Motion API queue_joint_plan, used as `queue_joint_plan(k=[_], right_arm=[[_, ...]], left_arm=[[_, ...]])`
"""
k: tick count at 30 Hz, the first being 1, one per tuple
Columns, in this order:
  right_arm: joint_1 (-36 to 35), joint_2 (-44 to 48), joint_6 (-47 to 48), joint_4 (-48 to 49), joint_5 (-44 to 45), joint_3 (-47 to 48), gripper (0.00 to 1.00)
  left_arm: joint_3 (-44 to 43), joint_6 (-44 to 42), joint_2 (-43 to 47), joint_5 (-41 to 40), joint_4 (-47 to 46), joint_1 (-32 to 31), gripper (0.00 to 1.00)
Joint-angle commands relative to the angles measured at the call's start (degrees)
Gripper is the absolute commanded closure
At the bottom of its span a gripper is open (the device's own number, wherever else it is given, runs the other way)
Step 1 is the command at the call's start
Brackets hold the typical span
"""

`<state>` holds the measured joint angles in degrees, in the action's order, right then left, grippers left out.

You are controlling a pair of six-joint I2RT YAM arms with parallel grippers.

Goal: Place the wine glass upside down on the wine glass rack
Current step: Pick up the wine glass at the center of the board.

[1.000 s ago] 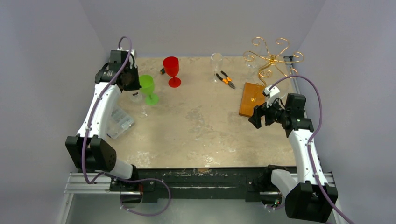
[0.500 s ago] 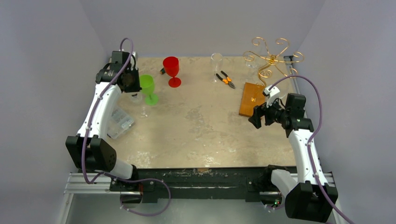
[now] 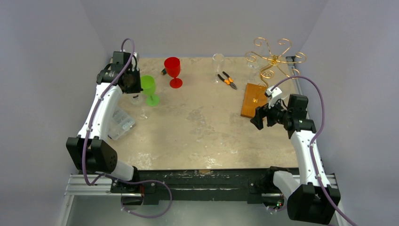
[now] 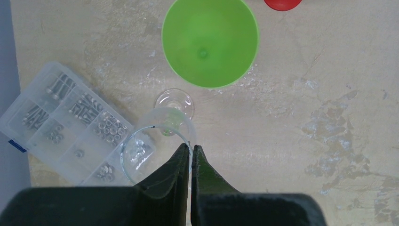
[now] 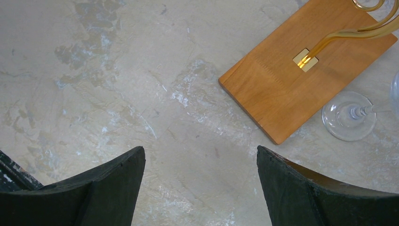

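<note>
Overhead, the left tool (image 4: 190, 153) sits at the far left of the surface (image 3: 202, 127), its fingers pressed together. They seem to be pinching the rim of a clear wine glass (image 4: 157, 139), though the thin wall is hard to make out between them. The glass leans, with its round foot toward the green goblet (image 4: 210, 42) just beyond it. A clear plastic parts box (image 4: 66, 122) of screws and nuts lies to the left of the glass. The blue sticker on its corner is too small to read.

The right tool (image 5: 198, 157) hangs over bare surface with its fingers spread wide, holding and touching nothing. Just beyond it lies the orange-brown wooden base (image 5: 306, 66) of the wine glass rack (image 3: 270, 63), which stands at the far right corner with its gold curled arms spreading from one stem. The foot of a second clear glass (image 5: 349, 115) rests beside that base.

A red goblet (image 3: 172, 68), a tall clear glass (image 3: 218, 63) and orange-handled pliers (image 3: 227, 80) sit along the far edge. The surface is mottled beige, with plain grey walls around it.
</note>
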<state>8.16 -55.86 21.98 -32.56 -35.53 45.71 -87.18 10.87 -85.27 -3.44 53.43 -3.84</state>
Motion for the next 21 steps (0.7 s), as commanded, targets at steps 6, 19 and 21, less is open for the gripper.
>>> queue_joint_plan(k=[6, 19, 21], right_arm=[[0.11, 0.84, 0.65, 0.56, -0.83, 0.08, 0.15], [0.15, 0.02, 0.7, -0.27, -2.34, 0.05, 0.15], [0.17, -0.33, 0.7, -0.44, -3.12, 0.14, 0.15]], left_arm=[[-1.59, -0.42, 1.91, 0.6, 1.48, -0.73, 1.0], [1.16, 0.94, 5.89, 3.15, 1.58, -1.59, 1.0], [1.66, 1.35, 6.71, 4.25, 1.69, -1.91, 1.0]])
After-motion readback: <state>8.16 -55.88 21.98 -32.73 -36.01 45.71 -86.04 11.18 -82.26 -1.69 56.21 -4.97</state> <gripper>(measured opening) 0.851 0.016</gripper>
